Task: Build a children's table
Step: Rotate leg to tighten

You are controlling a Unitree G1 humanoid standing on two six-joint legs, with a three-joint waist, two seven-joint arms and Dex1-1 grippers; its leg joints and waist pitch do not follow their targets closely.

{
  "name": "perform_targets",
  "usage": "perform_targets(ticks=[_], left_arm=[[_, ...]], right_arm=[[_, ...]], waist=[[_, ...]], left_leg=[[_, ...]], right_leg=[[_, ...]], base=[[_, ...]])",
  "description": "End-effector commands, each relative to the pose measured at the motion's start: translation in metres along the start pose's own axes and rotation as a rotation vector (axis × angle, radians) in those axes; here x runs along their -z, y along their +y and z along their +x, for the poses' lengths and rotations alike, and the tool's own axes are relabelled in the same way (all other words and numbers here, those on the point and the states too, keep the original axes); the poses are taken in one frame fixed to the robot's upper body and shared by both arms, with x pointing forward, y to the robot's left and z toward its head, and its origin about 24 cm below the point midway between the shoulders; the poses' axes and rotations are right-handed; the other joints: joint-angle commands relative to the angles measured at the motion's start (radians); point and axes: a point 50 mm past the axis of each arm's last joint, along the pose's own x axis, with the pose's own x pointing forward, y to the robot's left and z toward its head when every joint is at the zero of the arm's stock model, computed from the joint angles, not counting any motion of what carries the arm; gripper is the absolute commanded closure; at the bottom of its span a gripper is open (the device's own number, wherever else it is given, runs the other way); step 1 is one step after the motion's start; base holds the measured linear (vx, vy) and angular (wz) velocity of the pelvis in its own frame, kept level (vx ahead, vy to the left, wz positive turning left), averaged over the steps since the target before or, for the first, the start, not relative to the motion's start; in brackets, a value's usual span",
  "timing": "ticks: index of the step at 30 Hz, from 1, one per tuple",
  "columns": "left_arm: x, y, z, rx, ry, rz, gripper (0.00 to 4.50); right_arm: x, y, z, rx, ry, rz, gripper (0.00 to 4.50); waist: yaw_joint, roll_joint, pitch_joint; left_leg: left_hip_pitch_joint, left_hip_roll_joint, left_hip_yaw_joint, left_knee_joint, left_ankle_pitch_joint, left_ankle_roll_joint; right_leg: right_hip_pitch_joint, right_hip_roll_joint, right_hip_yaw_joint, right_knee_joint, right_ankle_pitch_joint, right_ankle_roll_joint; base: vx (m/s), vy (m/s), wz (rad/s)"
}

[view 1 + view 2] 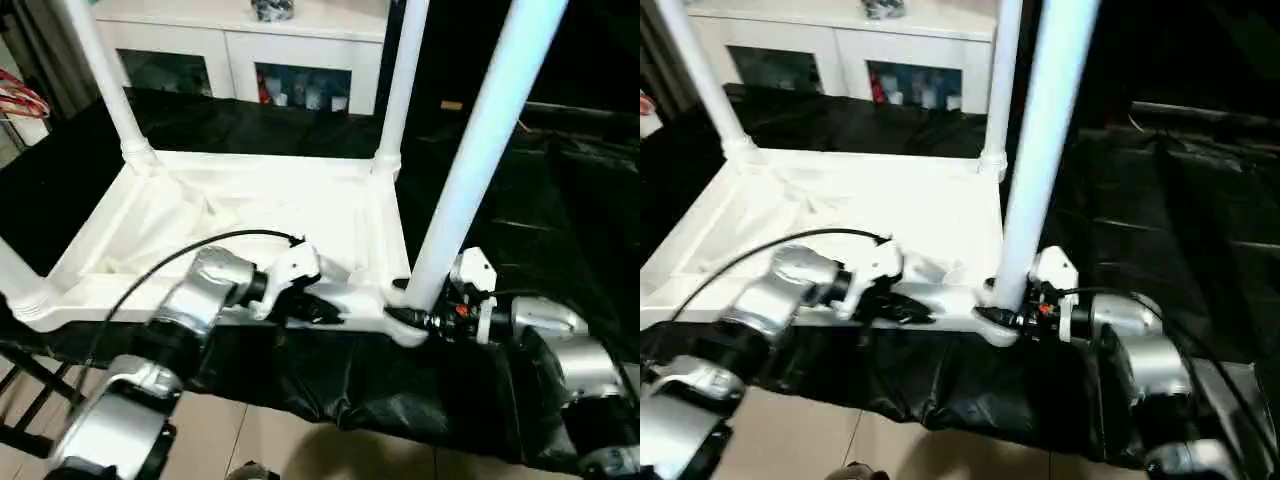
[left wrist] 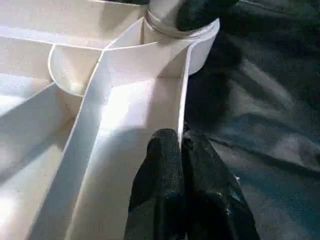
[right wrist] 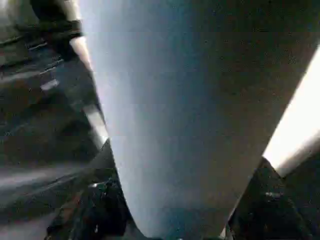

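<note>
The children's table lies upside down on black sheeting, its ribbed white top [image 1: 240, 215] facing up. White legs stand in the far left [image 1: 105, 80], far right [image 1: 403, 80] and near left [image 1: 20, 280] corner sockets. A fourth leg [image 1: 480, 150] rises from the near right corner. My left gripper [image 1: 325, 308] is shut on the top's near rim, and its fingertips [image 2: 167, 150] pinch the thin rim wall [image 2: 182, 100]. My right gripper [image 1: 408, 318] holds the base of the near right leg [image 3: 175, 115], a black finger [image 3: 102, 200] on either side.
A white cabinet [image 1: 240, 40] with glass doors stands behind the table. Black sheeting [image 1: 560, 200] covers the work surface and hangs over its near edge above a tiled floor [image 1: 260, 440]. A black cable [image 1: 170, 260] loops over my left forearm.
</note>
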Motion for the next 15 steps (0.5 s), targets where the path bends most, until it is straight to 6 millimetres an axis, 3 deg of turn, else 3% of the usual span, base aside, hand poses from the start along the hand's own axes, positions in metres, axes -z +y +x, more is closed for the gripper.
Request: perform_targets(ticks=[1, 3, 5, 7, 8, 9, 10, 12, 13, 15], left_arm=[[-0.024, 0.011, 0.011, -0.159, -0.064, 0.012, 4.5], [-0.03, 0.012, 0.022, -0.215, -0.076, -0.004, 4.5], [-0.033, 0.012, 0.026, -0.238, -0.081, -0.012, 4.5], [-0.035, 0.012, 0.029, -0.26, -0.08, -0.014, 4.5], [-0.039, 0.012, 0.036, -0.293, -0.081, -0.016, 4.5], [-0.04, 0.011, 0.037, -0.296, -0.081, -0.017, 4.5], [-0.043, 0.009, 0.043, -0.308, -0.085, -0.018, 4.5], [-0.044, 0.007, 0.047, -0.299, -0.09, -0.012, 4.5], [-0.044, 0.006, 0.047, -0.292, -0.092, -0.007, 4.5], [-0.044, 0.005, 0.047, -0.281, -0.092, -0.002, 4.5]], right_arm=[[0.023, 0.03, 0.027, -0.054, 0.025, 0.101, 2.45], [0.028, 0.031, 0.038, 0.089, 0.008, 0.165, 2.46], [0.029, 0.031, 0.043, 0.144, 0.001, 0.188, 2.47], [0.03, 0.03, 0.047, 0.201, 0.014, 0.2, 2.48], [0.034, 0.026, 0.055, 0.335, 0.054, 0.219, 2.48], [0.034, 0.025, 0.056, 0.352, 0.058, 0.223, 2.48], [0.033, 0.023, 0.065, 0.447, 0.067, 0.255, 2.48], [0.028, 0.025, 0.074, 0.465, 0.049, 0.26, 2.48], [0.026, 0.026, 0.076, 0.465, 0.042, 0.254, 1.94], [0.02, 0.029, 0.082, 0.441, 0.012, 0.246, 1.81]], waist=[[-0.007, -0.009, -0.046], [-0.018, -0.007, -0.036], [-0.024, -0.006, -0.035], [-0.028, -0.007, -0.042], [-0.032, -0.011, -0.044], [-0.036, -0.006, -0.043], [-0.038, -0.009, -0.043], [-0.048, -0.008, -0.043], [-0.049, -0.007, -0.043], [-0.051, -0.009, -0.046]], left_leg=[[0.026, 0.059, -0.035, -0.085, -0.357, -0.006], [0.037, 0.059, -0.041, -0.091, -0.434, -0.03], [0.045, 0.058, -0.045, -0.091, -0.478, -0.042], [0.038, 0.058, -0.048, -0.096, -0.465, -0.039], [0.029, 0.06, -0.049, -0.101, -0.438, -0.035], [0.027, 0.059, -0.048, -0.104, -0.424, -0.043], [0.031, 0.059, -0.047, -0.103, -0.431, -0.045], [0.035, 0.055, -0.046, -0.099, -0.466, -0.049], [0.035, 0.054, -0.046, -0.099, -0.466, -0.045], [0.03, 0.055, -0.043, -0.1, -0.444, -0.028]], right_leg=[[0.027, -0.075, 0.044, -0.102, -0.391, -0.189], [0.017, -0.076, 0.044, -0.115, -0.503, -0.156], [0.013, -0.077, 0.042, -0.121, -0.554, -0.139], [0.021, -0.075, 0.043, -0.12, -0.519, -0.127], [0.027, -0.075, 0.042, -0.116, -0.469, -0.134], [0.026, -0.072, 0.042, -0.112, -0.436, -0.142], [0.023, -0.072, 0.042, -0.114, -0.436, -0.144], [0.017, -0.073, 0.044, -0.117, -0.446, -0.151], [0.019, -0.073, 0.044, -0.118, -0.441, -0.149], [0.023, -0.07, 0.046, -0.115, -0.385, -0.154]], base=[[0.0, 0.0, 0.0], [0.0, 0.0, 0.0], [0.0, 0.0, 0.0], [0.0, 0.0, 0.0], [0.0, 0.0, 0.0], [0.0, 0.0, 0.0], [0.0, 0.0, 0.0], [0.0, 0.0, 0.0], [0.0, 0.0, 0.0], [0.0, 0.0, 0.0]])
